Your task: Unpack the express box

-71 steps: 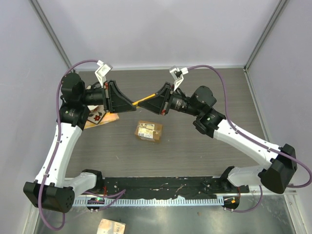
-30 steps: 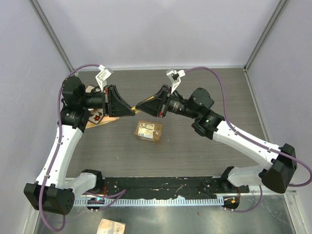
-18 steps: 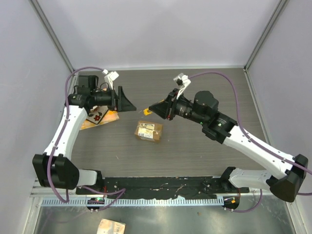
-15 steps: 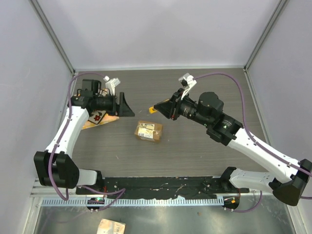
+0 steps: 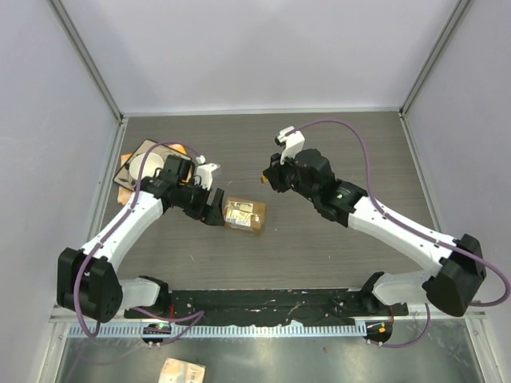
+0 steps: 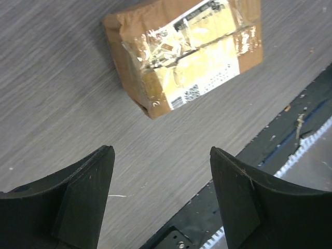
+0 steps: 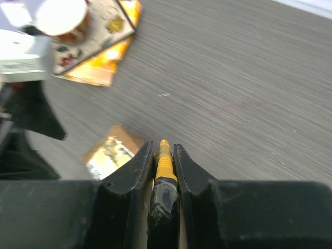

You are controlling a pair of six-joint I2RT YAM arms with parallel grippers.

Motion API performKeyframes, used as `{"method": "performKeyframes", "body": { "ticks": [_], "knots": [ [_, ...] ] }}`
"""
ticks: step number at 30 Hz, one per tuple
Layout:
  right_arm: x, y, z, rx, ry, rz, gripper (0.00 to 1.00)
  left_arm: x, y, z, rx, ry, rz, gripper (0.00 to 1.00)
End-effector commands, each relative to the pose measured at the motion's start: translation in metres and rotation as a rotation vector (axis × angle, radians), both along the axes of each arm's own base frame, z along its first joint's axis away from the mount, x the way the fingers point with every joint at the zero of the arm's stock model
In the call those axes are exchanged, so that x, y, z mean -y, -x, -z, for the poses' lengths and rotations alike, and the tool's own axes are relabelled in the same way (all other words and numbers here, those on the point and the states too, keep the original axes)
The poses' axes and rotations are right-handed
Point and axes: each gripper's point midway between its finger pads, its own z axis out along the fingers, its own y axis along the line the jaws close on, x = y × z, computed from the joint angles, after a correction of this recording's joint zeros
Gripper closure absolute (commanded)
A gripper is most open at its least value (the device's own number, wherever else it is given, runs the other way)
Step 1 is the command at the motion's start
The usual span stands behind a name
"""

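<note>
Tabletop (image 5: 335,144) of dark wood grain fills the frame, with pale panels on three sides. My two arms reach in from the near edge. The left gripper (image 5: 214,209) is low over the wood and the right gripper (image 5: 268,177) is farther back.

A brown-and-orange card (image 5: 132,177) carrying a white cup (image 5: 146,164) lies at the left rear. The express box (image 5: 244,215) lies flat near the middle of the table, its white label and glossy tape facing up and its flaps shut.

My left jaws stand wide apart and empty just beside the box's left end. In the wrist view the box lies ahead of my fingers (image 6: 85,192), touching neither. My right jaws are clamped on a yellow utility knife (image 7: 164,161), whose tip pokes out between them, behind and to the right of the box.
</note>
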Motion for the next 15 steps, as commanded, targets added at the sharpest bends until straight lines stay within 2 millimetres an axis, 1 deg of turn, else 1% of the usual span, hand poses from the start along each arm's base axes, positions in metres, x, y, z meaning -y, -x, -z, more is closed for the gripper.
{"method": "performKeyframes", "body": {
  "ticks": [1,2,4,5,7,10,12,15],
  "knots": [
    [0.013,-0.032,0.022,0.052,0.082,0.106,0.99,-0.01,-0.021,0.01,0.1,-0.095,0.034,0.23],
    [0.013,-0.034,0.028,0.055,0.101,0.107,0.99,-0.011,-0.024,0.012,0.104,-0.102,0.031,0.23],
    [0.011,-0.04,0.048,0.035,0.146,0.114,0.99,-0.009,-0.029,0.018,0.109,-0.103,0.033,0.23],
    [0.012,-0.041,0.054,0.031,0.164,0.114,0.99,-0.008,-0.031,0.02,0.109,-0.101,0.034,0.23],
    [0.008,-0.047,0.064,0.035,0.172,0.113,0.99,-0.004,-0.036,0.027,0.102,-0.114,0.041,0.24],
    [0.005,-0.047,0.077,0.018,0.188,0.099,0.99,-0.001,-0.04,0.035,0.093,-0.13,0.046,0.25],
    [0.003,-0.046,0.079,0.013,0.175,0.094,0.99,0.0,-0.041,0.037,0.095,-0.136,0.047,0.25],
    [0.001,-0.042,0.088,-0.007,0.163,0.08,0.99,-0.001,-0.048,0.039,0.114,-0.154,0.036,0.25]
  ]
}}
